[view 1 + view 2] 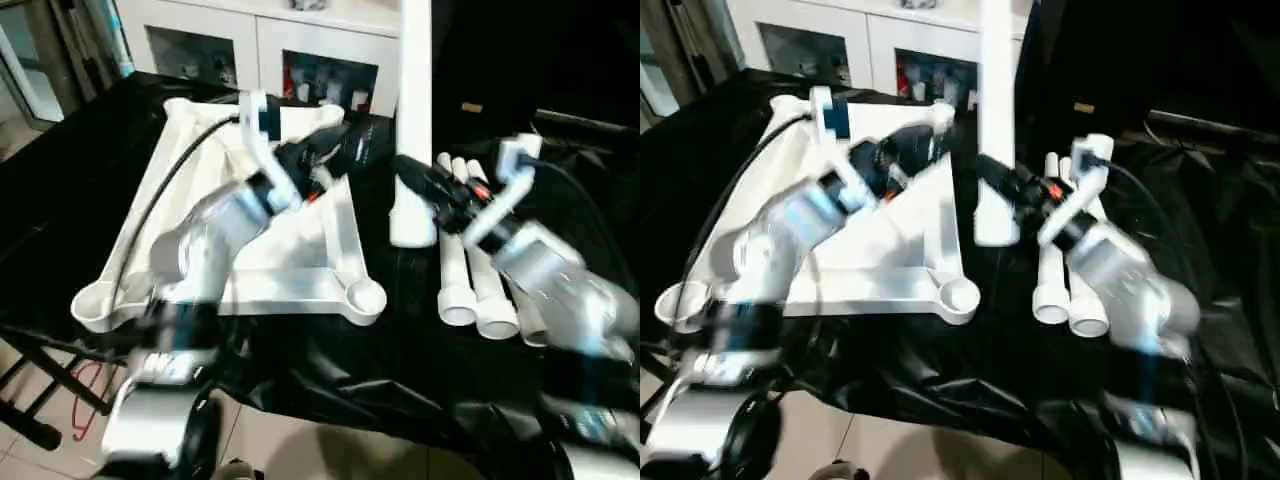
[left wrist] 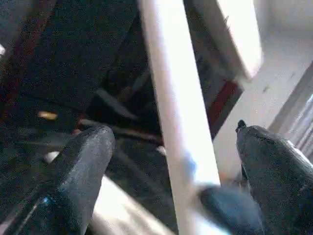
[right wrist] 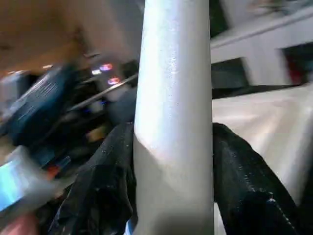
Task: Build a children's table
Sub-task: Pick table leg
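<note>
The white table top (image 1: 300, 262) lies underside up on the black-covered bench, with round sockets at its corners. My right gripper (image 1: 408, 172) is shut on a white tube leg (image 1: 413, 90) and holds it upright just right of the top; the leg's lower end (image 1: 412, 226) is well above the cloth. My left gripper (image 1: 345, 148) reaches across the top toward that leg and is open, and the leg (image 2: 176, 122) stands beyond its fingers (image 2: 80, 171) without touching them. Three more legs (image 1: 468, 272) lie side by side on the right, under my right arm.
A white cabinet with glass doors (image 1: 300, 55) stands behind the bench. The black cloth (image 1: 400, 360) hangs over the near edge, with floor and a black frame (image 1: 40, 390) below at the left. A black cable (image 1: 170, 180) runs along my left arm.
</note>
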Available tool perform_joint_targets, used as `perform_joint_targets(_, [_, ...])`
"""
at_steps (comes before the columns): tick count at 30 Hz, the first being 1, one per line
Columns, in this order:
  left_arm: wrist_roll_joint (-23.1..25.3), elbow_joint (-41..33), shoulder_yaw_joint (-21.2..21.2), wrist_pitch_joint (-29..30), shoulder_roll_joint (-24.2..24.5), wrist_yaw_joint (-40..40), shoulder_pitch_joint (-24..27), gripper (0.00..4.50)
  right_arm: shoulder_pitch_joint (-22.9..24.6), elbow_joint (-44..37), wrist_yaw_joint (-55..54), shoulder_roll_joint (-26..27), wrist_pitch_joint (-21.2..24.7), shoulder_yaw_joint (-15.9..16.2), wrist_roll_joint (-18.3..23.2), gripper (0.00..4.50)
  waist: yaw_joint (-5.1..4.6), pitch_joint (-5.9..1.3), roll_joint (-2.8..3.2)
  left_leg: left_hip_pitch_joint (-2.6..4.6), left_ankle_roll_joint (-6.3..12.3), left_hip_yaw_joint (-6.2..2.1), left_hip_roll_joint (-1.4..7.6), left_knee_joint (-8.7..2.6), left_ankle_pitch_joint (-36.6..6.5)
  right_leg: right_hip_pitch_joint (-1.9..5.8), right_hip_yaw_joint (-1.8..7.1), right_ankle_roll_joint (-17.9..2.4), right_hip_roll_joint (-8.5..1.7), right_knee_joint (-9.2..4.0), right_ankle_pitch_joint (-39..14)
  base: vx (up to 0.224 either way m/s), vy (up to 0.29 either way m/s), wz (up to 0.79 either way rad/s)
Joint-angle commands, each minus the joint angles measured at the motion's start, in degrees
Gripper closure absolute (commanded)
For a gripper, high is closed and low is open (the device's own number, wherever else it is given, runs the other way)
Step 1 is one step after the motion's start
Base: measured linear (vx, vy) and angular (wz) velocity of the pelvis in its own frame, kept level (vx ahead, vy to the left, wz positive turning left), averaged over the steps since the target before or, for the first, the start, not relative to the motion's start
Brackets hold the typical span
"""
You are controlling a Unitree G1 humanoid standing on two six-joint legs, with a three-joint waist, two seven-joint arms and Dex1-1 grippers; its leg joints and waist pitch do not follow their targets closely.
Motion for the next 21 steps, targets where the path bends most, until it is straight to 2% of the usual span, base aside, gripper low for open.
perform_joint_targets(1, [-2.8, -0.1, 0.7, 1.8, -0.9, 0.4, -1.5, 0.0, 0.7, -2.4, 1.5, -1.1, 0.8, 0.6, 1.2, 2.61, 0.25, -4.09, 0.21, 1.31, 2.41, -0.8, 2.77, -3.29, -3.8, 3.21, 2.43, -15.3, -4.62, -3.97, 7.0, 0.0, 0.0, 0.0])
perform_joint_targets(2, [-3.6, -1.0, 0.4, 2.4, -1.1, 0.2, -1.7, 0.0, 1.3, -2.7, 1.7, -1.2, 0.3, 1.1, 1.0, 2.61, 0.24, -4.02, 0.4, 1.37, 2.01, -0.82, 2.84, -3.34, -4.1, 3.05, 2.47, -15.0, -4.61, -4.09, 6.2, 0.0, 0.0, 0.0])
perform_joint_targets(6, [-3.4, -1.9, -0.8, 4.4, -1.6, 1.2, -1.5, 0.0, 2.2, -4.0, 2.2, -1.1, 0.7, 1.7, 2.0, 2.61, 0.16, -4.01, 0.24, 1.31, 1.18, -0.82, 2.8, -3.45, -4.6, 3.05, 2.5, -14.3, -4.64, -4.28, 4.3, 0.0, 0.0, 0.0])
perform_joint_targets(8, [-2.9, -1.1, -0.8, 5.4, -2.3, 2.7, -1.6, 0.0, 3.0, -5.7, 3.1, -1.1, 1.6, 2.3, 3.5, 2.61, 0.21, -4.0, 0.24, 1.32, 1.3, -0.88, 2.78, -3.44, -4.5, 3.09, 2.53, -13.7, -4.61, -4.35, 4.5, 0.0, 0.0, 0.0])
perform_joint_targets(14, [-3.2, -0.8, -1.1, 6.1, -2.7, 4.5, -1.7, 0.0, 3.9, -6.7, 4.0, -1.4, 1.5, 3.9, 3.9, 2.61, 0.33, -4.0, 0.32, 1.25, 1.36, -0.96, 2.8, -3.46, -4.0, 2.97, 2.49, -13.4, -4.58, -4.32, 5.4, 0.0, 0.0, 0.0])
perform_joint_targets(21, [-4.1, -0.6, 0.6, 7.1, -2.7, 6.4, -2.0, 0.0, 4.6, -6.0, 3.2, -2.4, 0.2, 7.1, 0.6, 2.61, 0.3, -3.99, 0.23, 1.16, 0.62, -1.02, 2.75, -3.51, -4.0, 3.09, 2.49, -12.9, -4.59, -4.35, 5.1, 0.0, 0.0, 0.0])
